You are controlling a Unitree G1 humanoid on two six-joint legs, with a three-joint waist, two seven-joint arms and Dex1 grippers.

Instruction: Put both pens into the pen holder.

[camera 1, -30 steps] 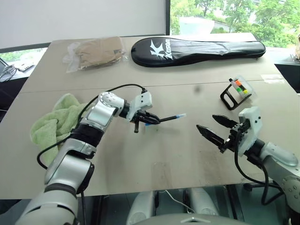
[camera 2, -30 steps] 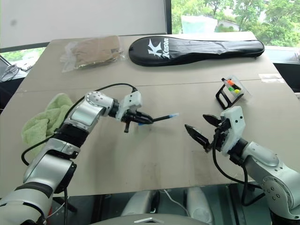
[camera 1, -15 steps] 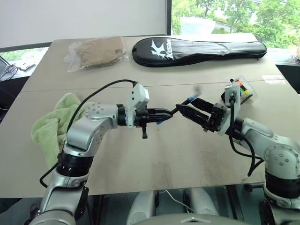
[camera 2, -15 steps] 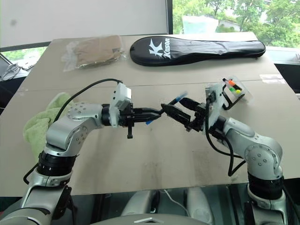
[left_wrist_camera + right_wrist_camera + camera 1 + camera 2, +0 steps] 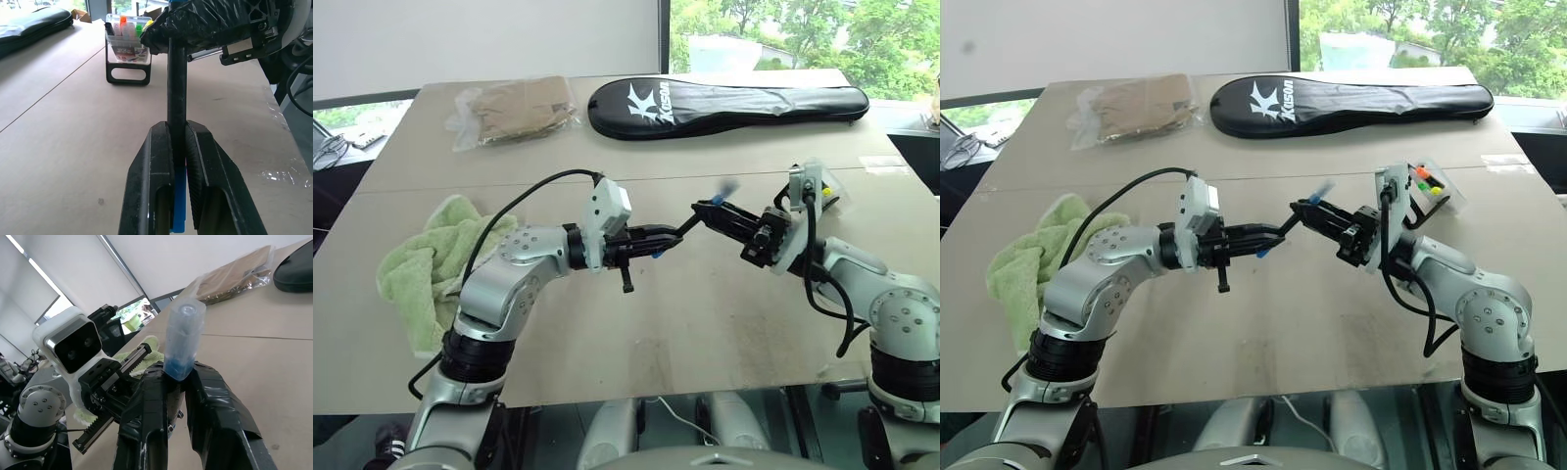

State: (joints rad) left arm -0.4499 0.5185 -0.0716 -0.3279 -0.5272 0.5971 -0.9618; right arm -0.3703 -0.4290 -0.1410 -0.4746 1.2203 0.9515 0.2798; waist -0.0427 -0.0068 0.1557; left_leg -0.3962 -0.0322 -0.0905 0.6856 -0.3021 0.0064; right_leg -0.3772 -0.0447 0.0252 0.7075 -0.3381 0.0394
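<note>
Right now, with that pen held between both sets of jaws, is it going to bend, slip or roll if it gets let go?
The pen looks stiff: it spans straight between the left gripper and right gripper. Its smooth thin barrel could probably slide within the jaws. Being round, it would likely roll if dropped on the flat table.

Both arms raised and bent inward, meeting mid-air. Left gripper [image 5: 668, 235] pointing level toward the right one, jaws pressed close on a thin barrel. Right gripper [image 5: 710, 210] angled toward the left one, jaws clamped together on the same barrel's far end.
</note>
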